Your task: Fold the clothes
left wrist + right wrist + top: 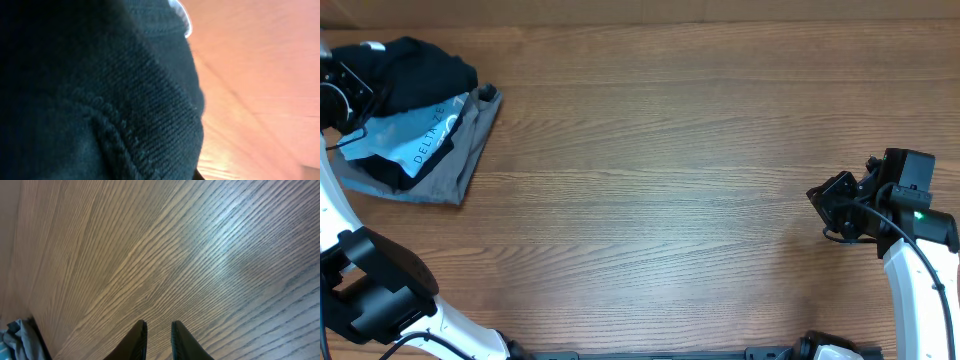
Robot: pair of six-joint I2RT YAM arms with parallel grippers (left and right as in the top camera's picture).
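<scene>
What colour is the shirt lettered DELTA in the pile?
Light blue, with dark lettering; the lettered shirt shows best in the overhead view.

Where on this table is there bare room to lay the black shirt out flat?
The whole wooden middle of the table is bare, from the grey garment across to the right gripper. Crowded only in the far-left corner, where the black T-shirt, light blue shirt and grey garment pile up.

- The brown wood-grain table [670, 150] spreads in front of me.
- A grey garment [470, 150] lies flat on it at my far left corner.
- A light blue shirt [410, 130] and a black T-shirt [420, 65] are heaped on the grey one.
</scene>
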